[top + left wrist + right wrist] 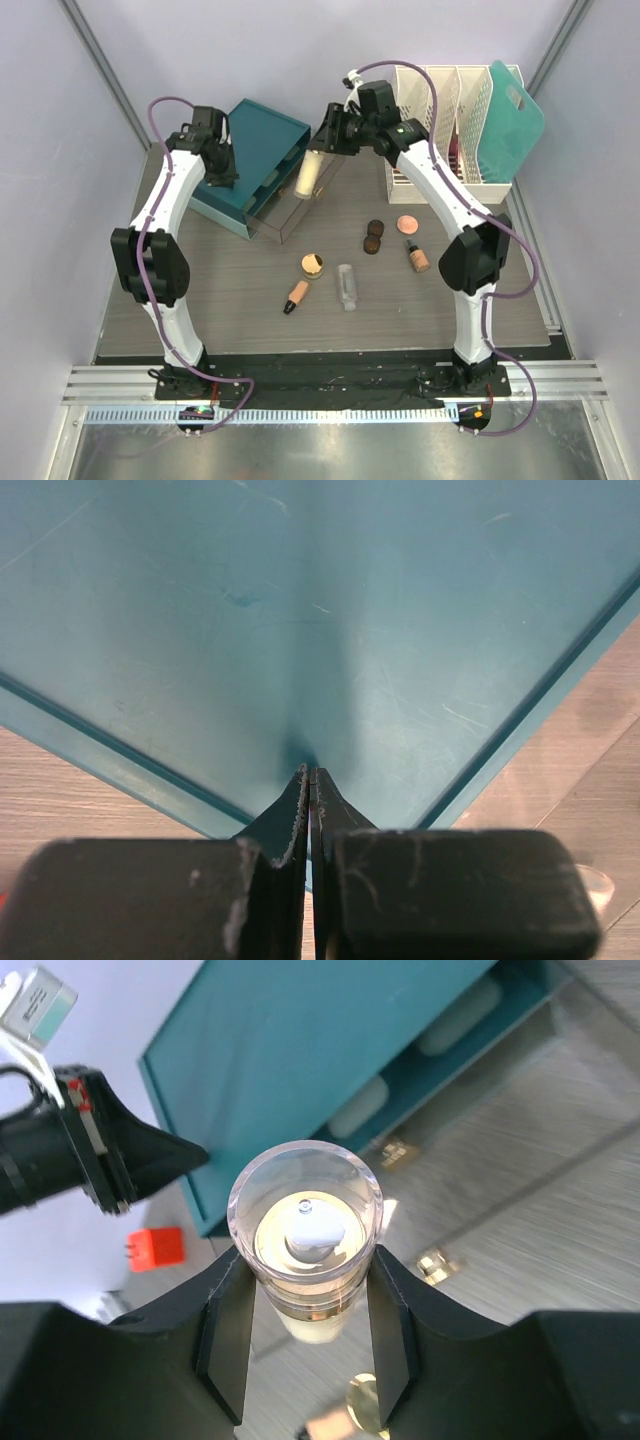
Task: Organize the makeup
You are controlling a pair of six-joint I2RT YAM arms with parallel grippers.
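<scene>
My right gripper [322,150] [306,1265] is shut on a cream bottle [309,176] [305,1222] with a clear cap, which hangs over the open clear drawer [283,217] of the teal drawer box [255,150]. My left gripper [223,172] [311,774] is shut with nothing in it, its tips pressed on the box's teal top [300,610]. More makeup lies on the table: two dark-brown jars [373,236], a peach compact [406,223], a tan bottle with a black cap [417,256], a clear bottle [346,286], a tan round pot [313,265] and a tan tube [295,296].
A white slotted rack [440,105] stands at the back right with a teal board [512,120] leaning in it. In the right wrist view pale items [360,1110] lie in the teal box's compartment, and gold knobs [436,1265] show on the drawer below.
</scene>
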